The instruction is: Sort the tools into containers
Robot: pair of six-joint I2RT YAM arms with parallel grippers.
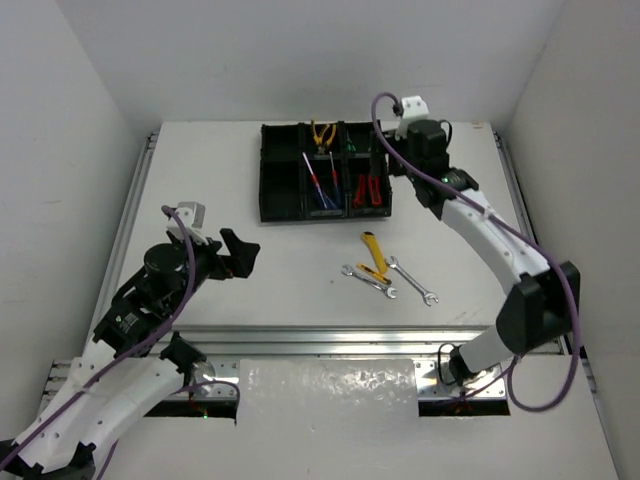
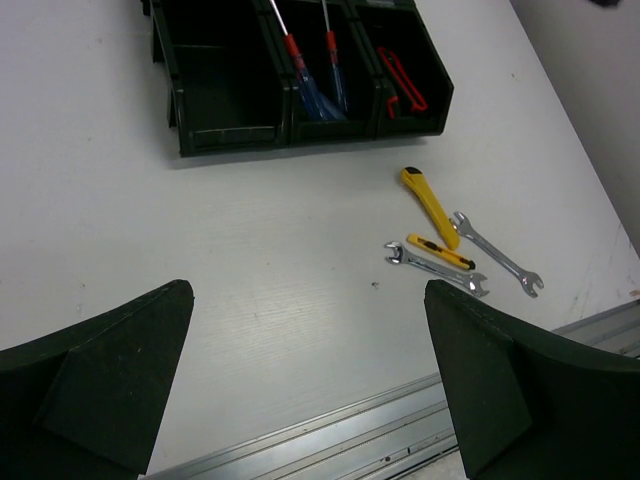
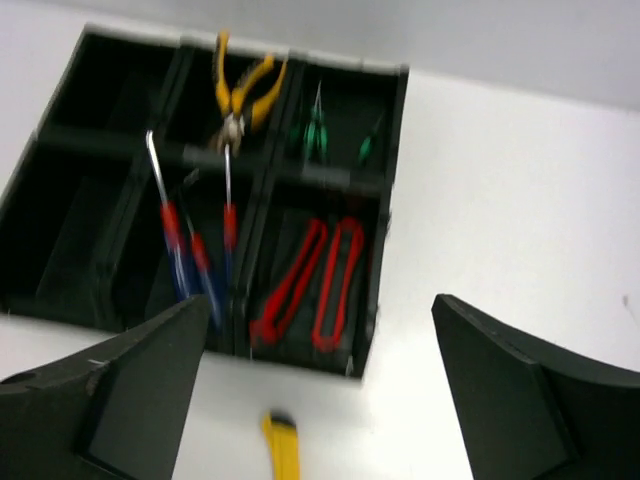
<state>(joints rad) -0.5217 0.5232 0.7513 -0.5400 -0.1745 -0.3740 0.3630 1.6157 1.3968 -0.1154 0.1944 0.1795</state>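
The black tray [image 1: 326, 217] sits at the table's far middle. It holds yellow pliers [image 1: 322, 133], tiny green screwdrivers [image 1: 351, 146], blue and red screwdrivers [image 1: 322, 182] and red cutters [image 1: 368, 190]. On the table in front lie two silver wrenches [image 1: 367, 281] [image 1: 412, 281], a yellow knife [image 1: 373, 249] and a smaller yellow tool [image 1: 374, 272]. My right gripper [image 3: 322, 300] hangs open and empty above the tray's right end [image 3: 390, 190], over the red cutters [image 3: 310, 280]. My left gripper [image 2: 308, 292] is open and empty, high above the table's left side, well away from the wrenches [image 2: 437, 268].
The tray's two left compartments [image 1: 280, 170] hold nothing. A metal rail [image 1: 330, 340] runs along the table's near edge, with a white padded strip [image 1: 328, 392] in front of it. White walls close in the table on three sides.
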